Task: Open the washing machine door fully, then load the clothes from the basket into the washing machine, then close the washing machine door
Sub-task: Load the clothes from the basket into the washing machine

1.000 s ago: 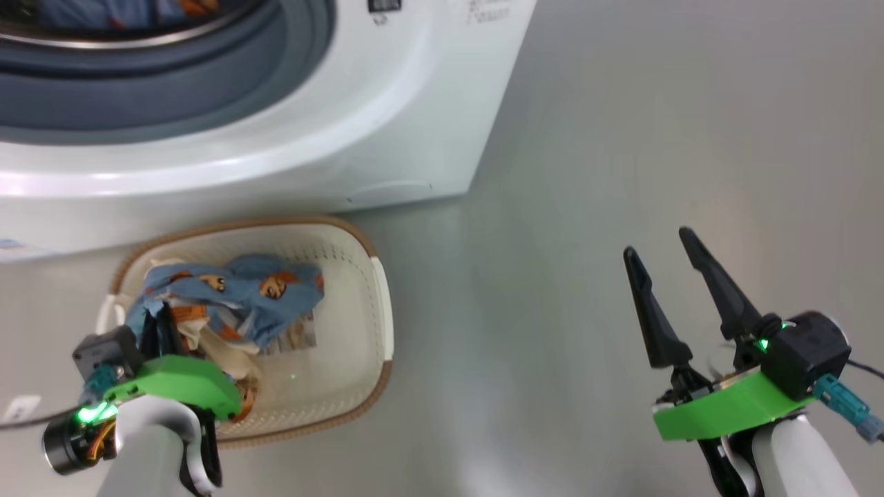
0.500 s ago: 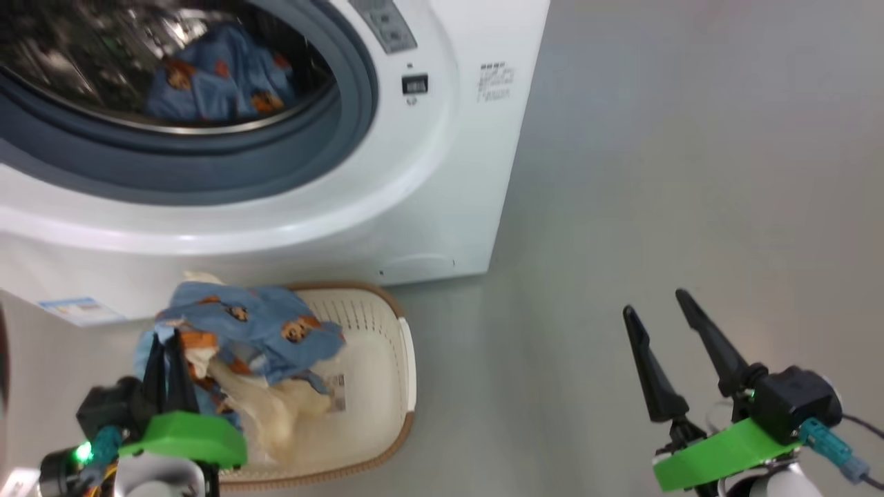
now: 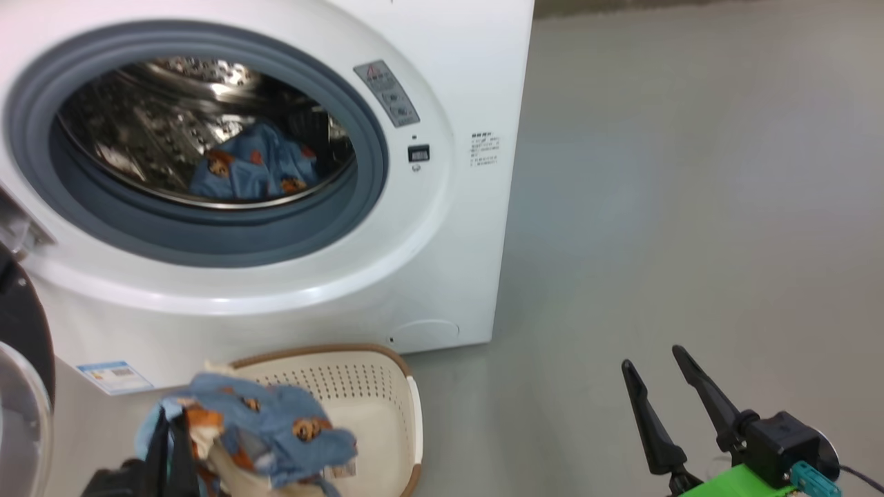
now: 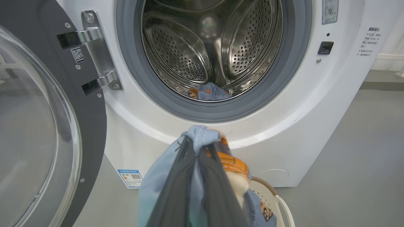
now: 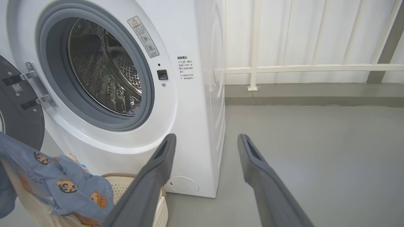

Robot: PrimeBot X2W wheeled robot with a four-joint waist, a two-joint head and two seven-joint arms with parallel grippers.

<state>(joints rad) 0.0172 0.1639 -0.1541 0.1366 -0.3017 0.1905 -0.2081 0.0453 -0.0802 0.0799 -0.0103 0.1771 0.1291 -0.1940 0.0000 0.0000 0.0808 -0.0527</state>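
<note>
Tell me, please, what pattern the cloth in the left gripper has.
The cloth is light blue with orange cartoon prints, clearest in the right wrist view.

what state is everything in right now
door, open wide
drum, one garment inside
left gripper, shut on clothes
right gripper, open, empty
basket, upright on floor

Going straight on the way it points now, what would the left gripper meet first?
Carrying the clothes, it would probably meet the washing machine's white front just under the grey gasket; depth unclear.
</note>
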